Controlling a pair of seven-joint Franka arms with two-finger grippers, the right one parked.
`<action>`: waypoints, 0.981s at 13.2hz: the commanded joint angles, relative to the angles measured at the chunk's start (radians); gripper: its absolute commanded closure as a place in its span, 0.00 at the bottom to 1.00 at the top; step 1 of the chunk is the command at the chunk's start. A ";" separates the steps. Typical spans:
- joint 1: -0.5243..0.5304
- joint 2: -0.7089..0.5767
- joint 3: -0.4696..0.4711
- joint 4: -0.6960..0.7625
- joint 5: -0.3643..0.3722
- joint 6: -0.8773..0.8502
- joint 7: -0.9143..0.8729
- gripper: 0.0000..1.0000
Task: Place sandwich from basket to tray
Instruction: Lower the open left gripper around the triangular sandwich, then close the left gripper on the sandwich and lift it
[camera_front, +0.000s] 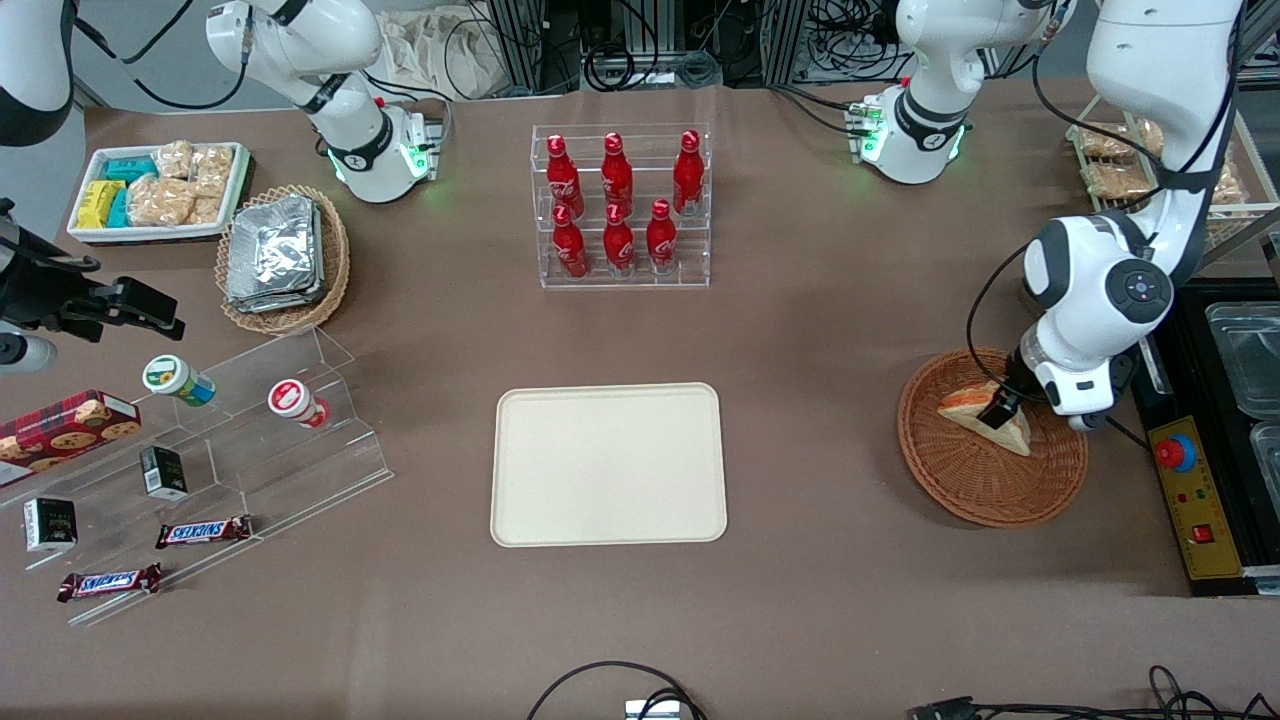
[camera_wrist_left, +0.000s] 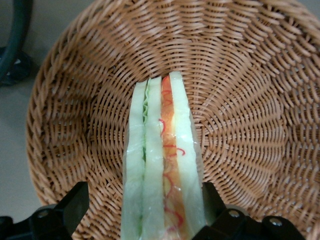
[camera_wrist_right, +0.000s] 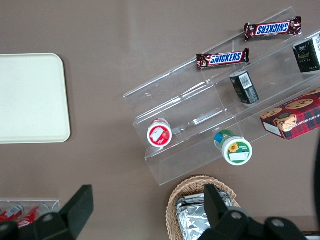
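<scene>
The sandwich (camera_front: 966, 406) is a clear-wrapped wedge of white bread with orange-red and pale layers. It lies in the round reddish-brown wicker basket (camera_front: 985, 490) toward the working arm's end of the table. My left gripper (camera_front: 999, 411) is down in the basket, open, with one finger on each side of the sandwich. In the left wrist view the sandwich (camera_wrist_left: 162, 165) stands on edge between the black fingers (camera_wrist_left: 77, 197) over the basket weave (camera_wrist_left: 240, 115). One finger is close against the bread; the other stands apart from it. The cream-beige tray (camera_front: 608, 464) lies at the table's middle.
A clear rack of red bottles (camera_front: 620, 205) stands farther from the front camera than the tray. A yellow control box with a red button (camera_front: 1180, 455) lies beside the basket. An acrylic stepped shelf (camera_front: 230, 450) with snacks and a tan basket of foil packets (camera_front: 280, 255) lie toward the parked arm's end.
</scene>
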 joint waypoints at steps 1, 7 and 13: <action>-0.002 0.013 0.000 -0.014 0.014 0.037 -0.025 0.02; -0.002 -0.019 0.000 -0.002 0.014 0.019 -0.013 0.87; -0.014 -0.125 -0.032 0.126 0.020 -0.293 0.166 0.87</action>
